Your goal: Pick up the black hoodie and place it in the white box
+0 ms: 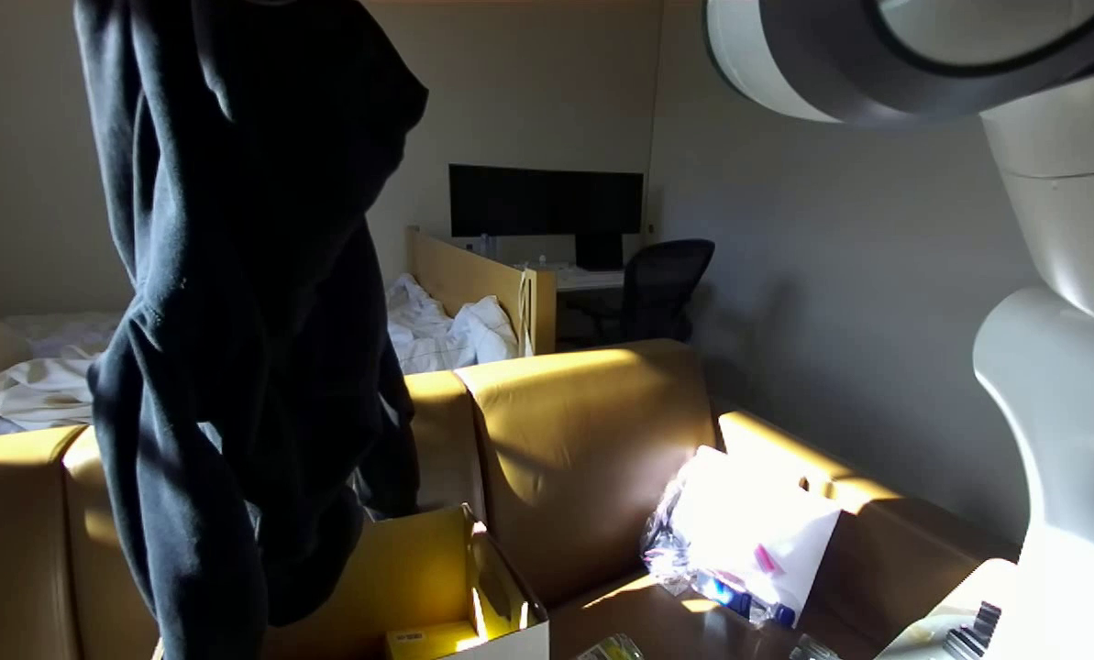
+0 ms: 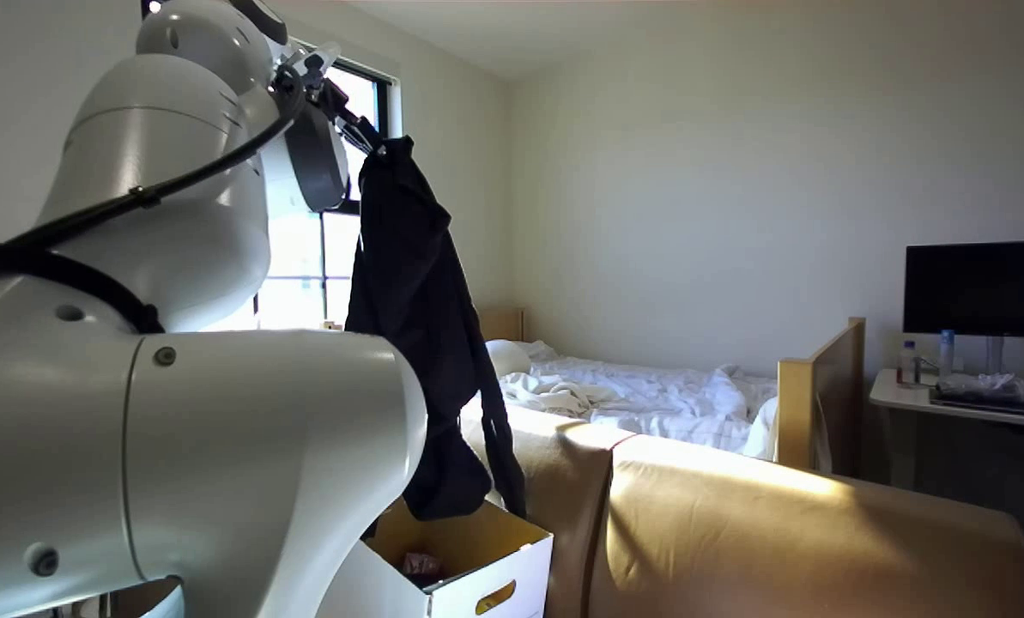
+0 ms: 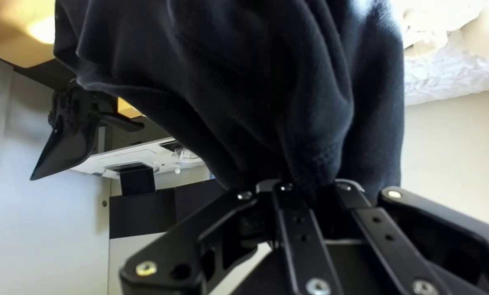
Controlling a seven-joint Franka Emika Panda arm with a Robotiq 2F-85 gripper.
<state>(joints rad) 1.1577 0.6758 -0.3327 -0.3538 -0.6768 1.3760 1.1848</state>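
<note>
The black hoodie hangs long and loose in both exterior views, gathered at its top. My gripper is shut on that top end, high above the sofa. In the wrist view the dark cloth runs between the fingertips of the gripper and fills the upper middle. Below the garment stands the white box, open-topped, with a yellowish inside and a handle hole. The hoodie's lower folds overlap the box opening in an exterior view; whether they dip inside I cannot tell. A small reddish item lies in the box.
A tan sofa stands around the box. On its seat rests a white bag or box with colourful packets. Behind are a bed with white bedding, a wooden bed end, a monitor and a desk chair.
</note>
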